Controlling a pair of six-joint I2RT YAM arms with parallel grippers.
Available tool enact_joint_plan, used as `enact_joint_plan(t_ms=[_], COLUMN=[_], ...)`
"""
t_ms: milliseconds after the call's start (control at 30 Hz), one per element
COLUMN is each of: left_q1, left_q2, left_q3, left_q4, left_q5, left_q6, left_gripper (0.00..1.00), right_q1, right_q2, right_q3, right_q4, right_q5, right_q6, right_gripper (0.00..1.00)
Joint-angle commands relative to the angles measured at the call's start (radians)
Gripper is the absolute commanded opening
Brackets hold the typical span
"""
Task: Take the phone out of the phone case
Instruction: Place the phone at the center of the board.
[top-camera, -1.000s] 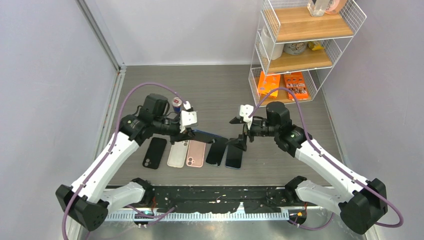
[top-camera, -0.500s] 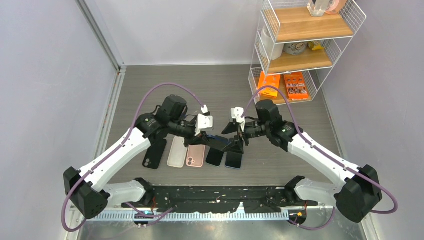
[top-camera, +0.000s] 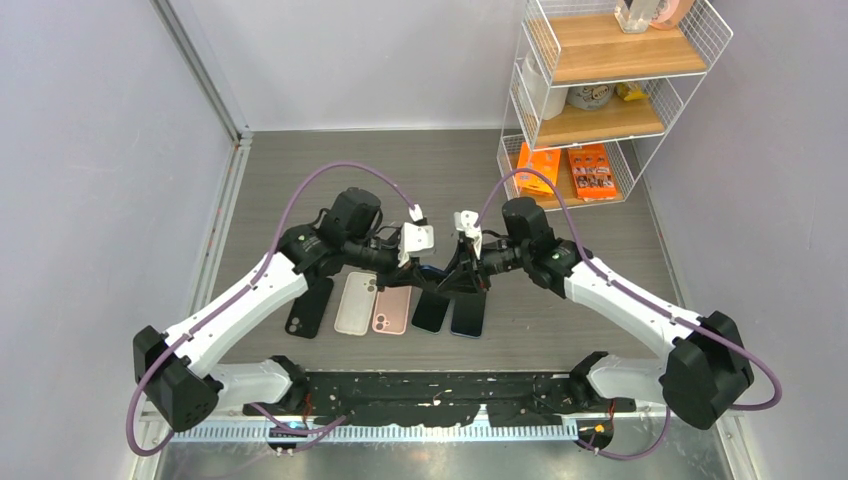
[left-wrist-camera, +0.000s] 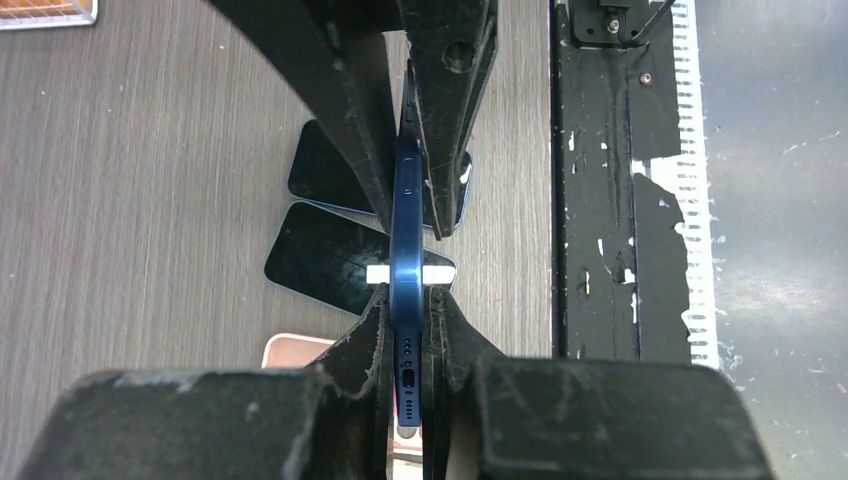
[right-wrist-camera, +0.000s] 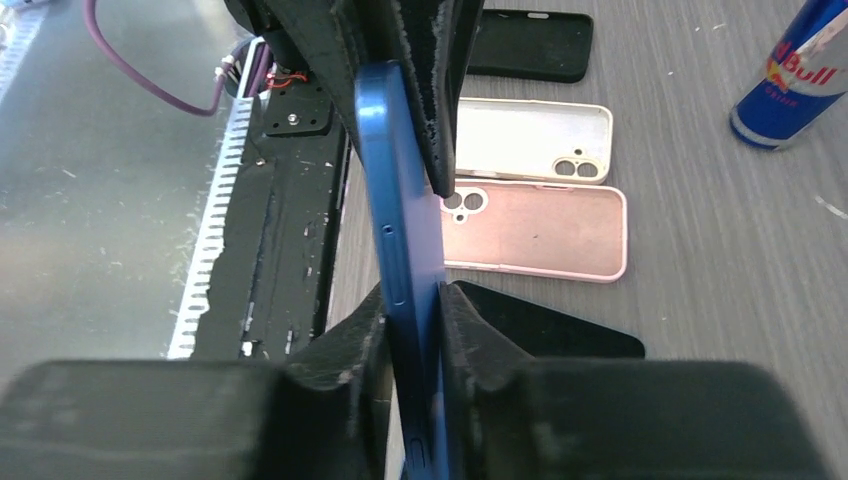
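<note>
Blue phone held on edge above the table, centre of the top view. Left gripper clamped shut on one end, right gripper pinched onto the other (any case on it can't be made out). Pink case and white case lie flat beneath.

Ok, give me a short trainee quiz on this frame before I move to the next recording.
1. What do the left gripper and the right gripper clamp together? A) a pink case B) the blue phone C) a can
2. True or false: the blue phone lies flat on the table.
3. Fill in: the case lying furthest toward the left arm's side is ___ in colour.
Key: 1 B. 2 false, it is held on edge in the air. 3 black.
</note>
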Motion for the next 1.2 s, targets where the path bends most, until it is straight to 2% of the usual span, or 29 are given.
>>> enact_joint_plan(t_ms=[0,67,167,267,367,467,567,633,767,1167], left_q1=[-0.005,-0.005,-0.005,-0.005,-0.005,-0.004,-0.003,-0.003,0.000,0.005], left_q2=[-0.017,-0.019,-0.017,-0.020,-0.024,-0.032,-0.053,-0.065,-0.092,-0.130], left_q3=[0.052,0.049,0.046,0.045,0.045,0.041,0.026,0.016,-0.015,-0.059], left_q4=[0.079,0.078,0.079,0.076,0.074,0.073,0.076,0.077,0.081,0.079], left_q5=[0.017,0.014,0.014,0.014,0.006,-0.017,-0.052,-0.080,-0.113,-0.146], left_q6=[-0.018,-0.016,-0.016,-0.017,-0.015,-0.012,0.009,0.022,0.037,0.055], left_gripper=[0.00,0.00,0.00,0.10,0.26,0.52,0.73,0.80,0.83,0.85], right_q1=[0.007,0.008,0.008,-0.003,-0.028,-0.076,-0.121,-0.172,-0.264,-0.478], right_q2=[0.005,0.002,-0.003,-0.009,-0.017,-0.021,-0.036,-0.062,-0.115,-0.116], right_q3=[0.009,0.006,-0.007,-0.028,-0.090,-0.151,-0.244,-0.320,-0.449,-0.508], right_q4=[0.063,0.068,0.091,0.146,0.273,0.382,0.501,0.575,0.677,0.492], right_q5=[-0.024,-0.018,-0.005,0.023,0.050,0.082,0.145,0.210,0.296,0.390], right_q6=[0.032,0.038,0.069,0.114,0.227,0.337,0.465,0.537,0.638,0.669], right_gripper=[0.19,0.08,0.06,0.06,0.05,0.05,0.06,0.05,0.05,0.05])
